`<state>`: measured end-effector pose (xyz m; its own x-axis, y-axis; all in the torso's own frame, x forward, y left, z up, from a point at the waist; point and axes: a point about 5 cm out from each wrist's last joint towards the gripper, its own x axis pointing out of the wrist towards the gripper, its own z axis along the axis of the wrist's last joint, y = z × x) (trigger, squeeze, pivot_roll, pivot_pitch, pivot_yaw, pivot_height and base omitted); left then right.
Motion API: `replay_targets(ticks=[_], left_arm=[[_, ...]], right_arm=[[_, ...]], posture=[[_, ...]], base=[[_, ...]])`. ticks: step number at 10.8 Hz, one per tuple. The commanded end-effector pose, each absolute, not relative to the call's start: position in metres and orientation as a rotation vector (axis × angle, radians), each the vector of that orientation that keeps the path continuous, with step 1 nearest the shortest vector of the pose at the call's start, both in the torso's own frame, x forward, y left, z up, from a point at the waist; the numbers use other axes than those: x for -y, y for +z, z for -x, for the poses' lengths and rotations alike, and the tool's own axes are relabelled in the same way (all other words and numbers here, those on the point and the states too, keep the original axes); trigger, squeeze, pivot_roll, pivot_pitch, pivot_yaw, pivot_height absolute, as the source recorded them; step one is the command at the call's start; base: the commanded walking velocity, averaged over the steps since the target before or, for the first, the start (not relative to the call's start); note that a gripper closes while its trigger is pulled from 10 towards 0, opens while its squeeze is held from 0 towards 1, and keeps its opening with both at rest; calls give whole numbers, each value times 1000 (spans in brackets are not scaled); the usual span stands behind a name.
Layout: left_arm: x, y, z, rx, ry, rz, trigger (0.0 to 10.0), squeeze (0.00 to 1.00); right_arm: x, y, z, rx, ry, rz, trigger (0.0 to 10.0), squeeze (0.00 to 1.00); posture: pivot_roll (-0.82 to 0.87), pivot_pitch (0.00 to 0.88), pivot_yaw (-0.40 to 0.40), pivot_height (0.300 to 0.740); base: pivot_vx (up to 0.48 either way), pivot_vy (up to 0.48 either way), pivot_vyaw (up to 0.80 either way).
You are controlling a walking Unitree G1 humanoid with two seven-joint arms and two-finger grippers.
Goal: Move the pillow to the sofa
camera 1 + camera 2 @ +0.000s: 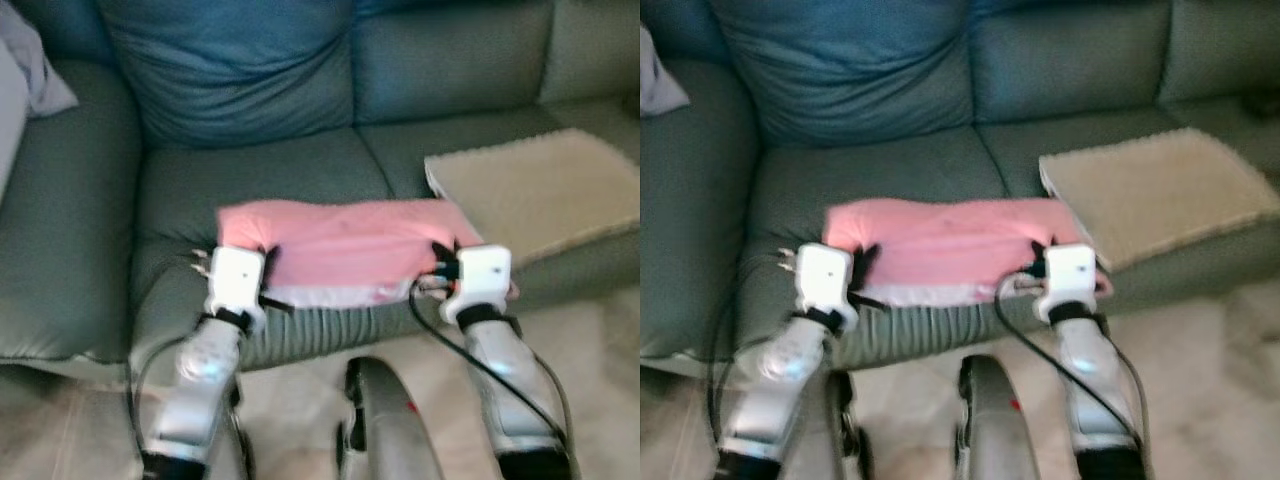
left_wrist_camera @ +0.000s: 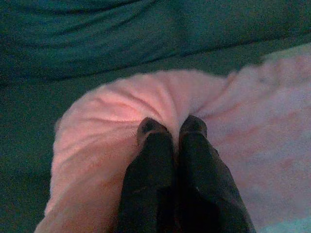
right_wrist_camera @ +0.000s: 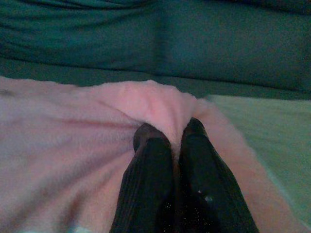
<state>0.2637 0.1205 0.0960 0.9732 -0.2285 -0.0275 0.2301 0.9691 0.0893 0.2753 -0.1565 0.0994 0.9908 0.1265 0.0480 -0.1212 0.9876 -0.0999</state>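
A flat pink pillow [image 1: 345, 245] is held up over the front of the green sofa's seat [image 1: 300, 175], stretched between my two arms. My left gripper [image 2: 172, 127] is shut on a pinch of the pillow's left end, its black fingers [image 2: 151, 131] pressed into the fuzzy fabric. At the pillow's right end my right gripper [image 3: 170, 130] is likewise shut on a fold of pink cloth. From the head camera, the white wrists sit at the pillow's two front corners, left [image 1: 238, 275] and right [image 1: 480, 270].
A beige fuzzy cushion [image 1: 540, 190] rests on the seat just right of the pillow. A large blue back cushion [image 1: 230, 70] leans behind. The sofa's left armrest [image 1: 60, 220] carries a pale cloth [image 1: 25, 75]. Beige floor [image 1: 300, 400] lies below.
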Motion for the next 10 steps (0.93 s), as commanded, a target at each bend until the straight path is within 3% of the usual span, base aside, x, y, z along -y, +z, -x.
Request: replay_targets(ticks=[1, 4, 6, 10], left_arm=[[-125, 91, -263, -37, -198, -108, 10000, 0], [-127, 89, -264, -46, -170, -134, 10000, 0], [-126, 85, -268, -64, -160, -154, 10000, 0], [-150, 90, -286, -63, 36, -151, 10000, 0]], right_arm=[[155, 101, -273, 64, 152, 98, 10000, 0], [150, 100, -270, 69, 193, 93, 10000, 0], [153, 101, -271, 67, 189, 81, 10000, 0], [148, 114, -281, 107, 341, 195, 10000, 0]], posture=[[-49, 162, -35, 598], [-47, 169, -32, 598], [-43, 183, -29, 598], [-46, 347, -30, 598]], base=[[0, 0, 0], [0, 0, 469], [0, 0, 0], [0, 0, 0]])
